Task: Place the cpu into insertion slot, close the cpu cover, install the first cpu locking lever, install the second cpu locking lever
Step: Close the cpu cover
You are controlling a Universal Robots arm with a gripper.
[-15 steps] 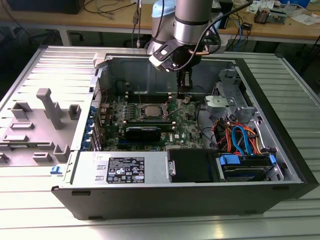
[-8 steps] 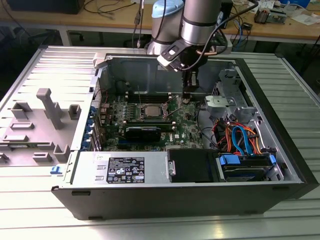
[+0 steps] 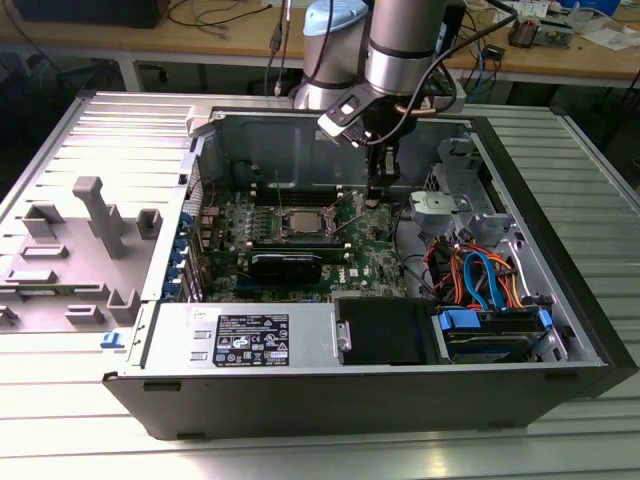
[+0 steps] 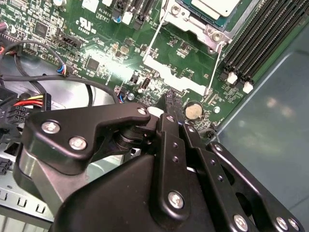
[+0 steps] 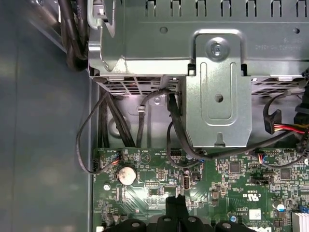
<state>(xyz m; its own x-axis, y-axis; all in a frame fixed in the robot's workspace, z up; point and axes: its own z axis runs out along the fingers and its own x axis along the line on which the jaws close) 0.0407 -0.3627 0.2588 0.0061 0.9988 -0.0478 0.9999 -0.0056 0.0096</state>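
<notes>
One open computer case (image 3: 350, 400) is lying on a ribbed metal table (image 3: 300, 460) (wooden benches (image 3: 100, 40) strewn with cables are standing behind it), and a grey plastic fixture (image 3: 95, 215) is resting beside it on the exterior view's left. The cpu (image 4: 215, 6) is sitting in the insertion slot (image 3: 302, 236) on the green board (image 4: 96, 43). The fingers (image 4: 170, 108) are hanging just above that board, near the slot, pressed together and gripping nothing visible.
</notes>
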